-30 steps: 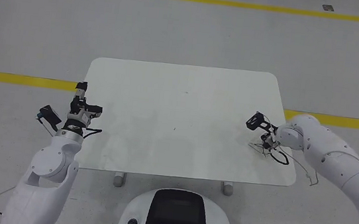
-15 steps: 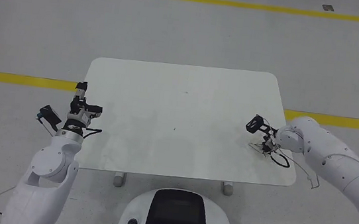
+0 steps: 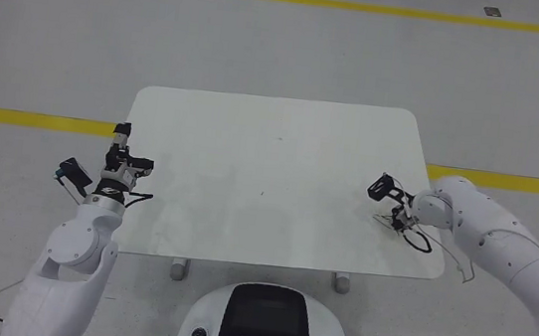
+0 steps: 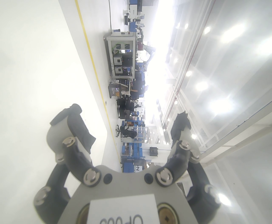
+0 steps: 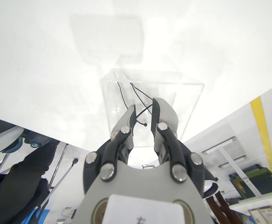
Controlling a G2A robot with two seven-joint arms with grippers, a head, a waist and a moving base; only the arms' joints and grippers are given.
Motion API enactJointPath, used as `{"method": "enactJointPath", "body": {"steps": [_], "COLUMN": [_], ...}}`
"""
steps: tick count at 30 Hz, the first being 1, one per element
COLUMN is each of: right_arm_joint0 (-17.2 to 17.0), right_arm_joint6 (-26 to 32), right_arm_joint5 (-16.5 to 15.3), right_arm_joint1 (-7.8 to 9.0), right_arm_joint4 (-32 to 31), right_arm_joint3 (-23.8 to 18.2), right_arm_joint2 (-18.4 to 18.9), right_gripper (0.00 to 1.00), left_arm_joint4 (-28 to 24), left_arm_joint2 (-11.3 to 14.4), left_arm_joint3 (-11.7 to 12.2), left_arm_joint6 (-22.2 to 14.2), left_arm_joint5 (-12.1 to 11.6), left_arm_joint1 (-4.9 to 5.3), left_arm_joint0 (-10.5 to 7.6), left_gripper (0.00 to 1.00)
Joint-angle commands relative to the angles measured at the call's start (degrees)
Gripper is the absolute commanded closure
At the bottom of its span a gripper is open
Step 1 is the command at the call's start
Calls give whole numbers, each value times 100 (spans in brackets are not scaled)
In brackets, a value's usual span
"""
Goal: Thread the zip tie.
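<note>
Hanging over the clear box [image 5: 191,110], right gripper [image 5: 144,104] sits narrowly parted around a zip tie [image 5: 121,93]; left gripper [image 4: 127,111] gapes wide, empty.

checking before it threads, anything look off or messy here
Nothing is spilled or damaged. The black zip ties lie crossed in a loose tangle inside the clear box, right at the right gripper, so one could drag the others along.

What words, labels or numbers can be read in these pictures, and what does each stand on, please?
None reads whole.
Left wrist label, on the gripper's mount: upside down, cut off at the picture's edge.
Right wrist label, on that mount: cut off, unreadable.
Small sign in the room behind: too small to read reliably.
</note>
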Motion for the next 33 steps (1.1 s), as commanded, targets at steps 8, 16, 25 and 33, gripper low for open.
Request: {"method": "enactJointPath", "body": {"steps": [8, 16, 25, 33], "right_arm_joint0": [17, 50, 70, 26], "right_arm_joint6": [68, 49, 39, -111], "right_arm_joint5": [0, 0, 0, 0], "right_arm_joint1": [-67, -68, -1, -34], "right_arm_joint4": [53, 68, 51, -101], "right_arm_joint3": [134, 195, 102, 69], "right_arm_joint2": [0, 0, 0, 0], "right_gripper": [96, 100, 79, 81], "left_arm_joint4": [0, 0, 0, 0], "left_arm_joint2": [0, 0, 0, 0], "left_arm_joint3": [0, 0, 0, 0], "left_arm_joint6": [0, 0, 0, 0], "left_arm_joint5": [0, 0, 0, 0], "left_arm_joint1": [0, 0, 0, 0], "left_arm_joint0": [0, 0, 0, 0], "left_gripper": [0, 0, 0, 0]}}
